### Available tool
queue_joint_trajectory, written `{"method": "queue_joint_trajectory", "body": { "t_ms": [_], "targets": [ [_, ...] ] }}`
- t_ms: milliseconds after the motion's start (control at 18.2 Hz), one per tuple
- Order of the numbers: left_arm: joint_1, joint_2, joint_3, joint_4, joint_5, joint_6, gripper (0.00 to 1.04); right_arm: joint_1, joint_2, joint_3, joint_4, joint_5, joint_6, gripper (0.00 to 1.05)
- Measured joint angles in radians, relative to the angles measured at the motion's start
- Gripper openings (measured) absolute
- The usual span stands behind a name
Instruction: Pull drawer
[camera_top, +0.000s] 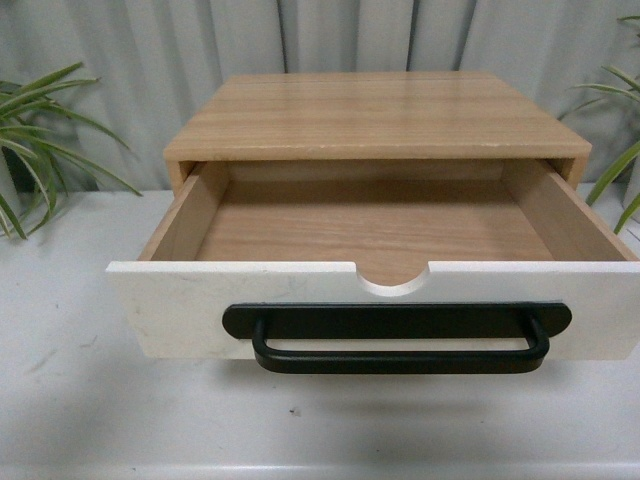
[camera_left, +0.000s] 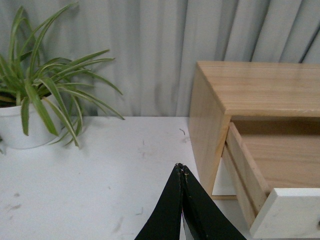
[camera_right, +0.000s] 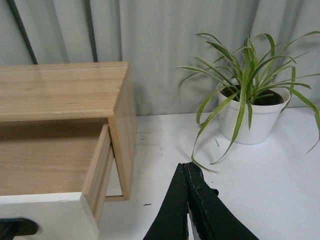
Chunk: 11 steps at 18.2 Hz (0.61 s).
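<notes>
The drawer (camera_top: 190, 310) stands pulled far out of its light wood cabinet (camera_top: 375, 115), its wooden bottom bare. Its white front carries a long black bar handle (camera_top: 400, 355) on a black backplate, with a semicircular notch (camera_top: 393, 278) in the top edge. Neither arm shows in the front view. My left gripper (camera_left: 180, 167) is shut on nothing, off the drawer's left side (camera_left: 245, 172) above the white table. My right gripper (camera_right: 187, 166) is shut and empty too, off the drawer's right side (camera_right: 97, 170). A corner of the white front (camera_right: 45, 215) shows there.
A potted spider plant (camera_left: 20, 125) in a white pot stands on the table left of the cabinet. Another spider plant (camera_right: 252, 112) stands to its right. A grey pleated curtain (camera_top: 130, 60) hangs behind. The white table (camera_top: 300, 430) runs under the drawer front.
</notes>
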Motion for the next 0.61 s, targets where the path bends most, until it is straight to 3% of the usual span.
{"method": "queue_joint_trajectory", "body": {
  "t_ms": [220,606],
  "targets": [
    [0.008,-0.056,-0.021,-0.035,-0.010,0.000,0.02,0.042,-0.059,-0.022,-0.027,0.014,0.000,0.02],
    [0.008,-0.229,-0.077,-0.141,-0.010,0.001,0.02,0.035,-0.238,-0.098,-0.121,0.021,0.002,0.02]
  ]
}}
